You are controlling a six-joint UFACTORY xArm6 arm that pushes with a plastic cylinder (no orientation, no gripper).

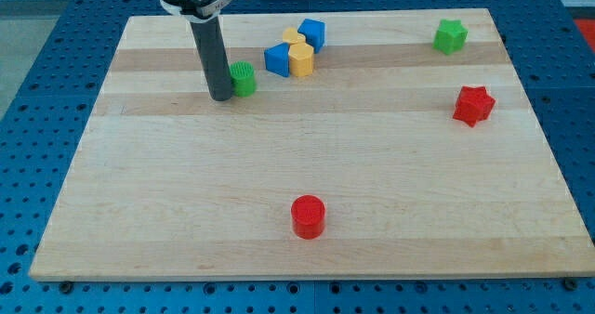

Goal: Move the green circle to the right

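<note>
The green circle point(244, 78) is a small green cylinder in the board's upper left part. My tip point(221, 98) rests on the board right at the circle's left side, touching or nearly touching it. The dark rod rises from there to the view's top. To the circle's right lies a cluster of a blue block point(278, 59), two yellow blocks point(299, 56) and a second blue block point(312, 33).
A green star-like block point(450, 36) sits at the upper right. A red star-like block point(473, 105) lies below it near the right edge. A red cylinder point(308, 215) stands near the bottom middle. The wooden board point(139, 212) lies on a blue perforated table.
</note>
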